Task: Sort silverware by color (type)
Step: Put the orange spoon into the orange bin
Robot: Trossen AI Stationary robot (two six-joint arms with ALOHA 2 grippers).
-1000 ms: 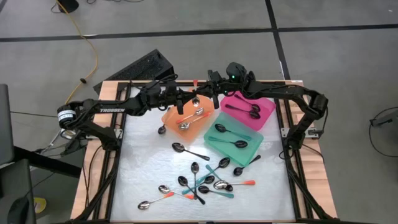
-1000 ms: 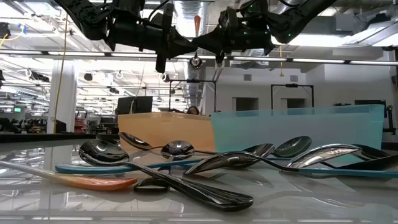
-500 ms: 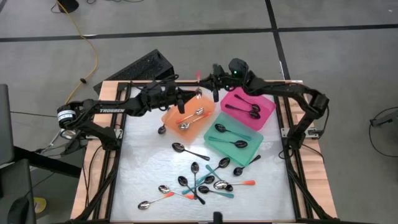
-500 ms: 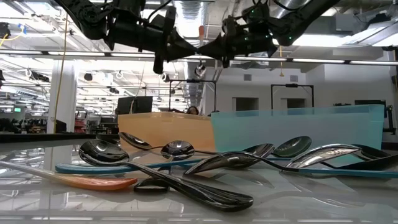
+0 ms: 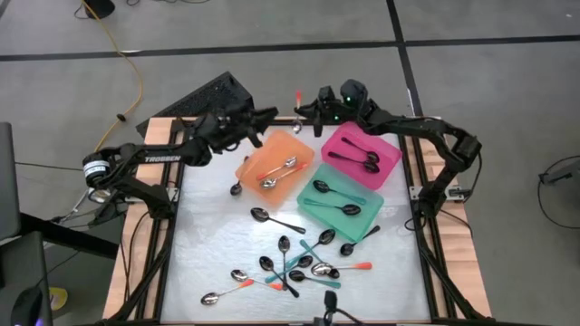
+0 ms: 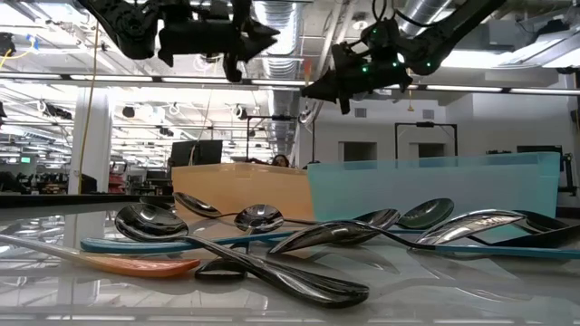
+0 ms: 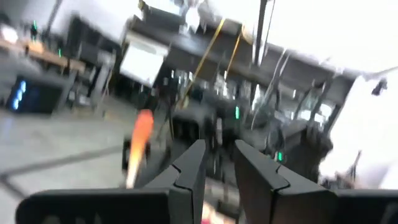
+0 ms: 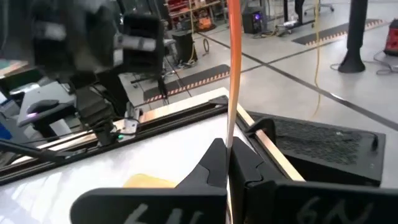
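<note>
Holding orange-handled spoon [image 8: 233, 68] pinched in right pincer [image 5: 304, 107], high over table's far edge. Left pincer [image 7: 217, 171] slightly parted, empty. Next: lower spoon into orange tray [image 5: 255, 159].

Two dark arms, white TROSSEN lettering on the left, green lights on the right

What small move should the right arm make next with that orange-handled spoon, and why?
Probably swing the right end effector, shut on the orange-handled spoon, over the orange tray and lower it. It hangs beyond the tray's far edge, that tray already holds matching spoons, and the left end effector is clear.
</note>
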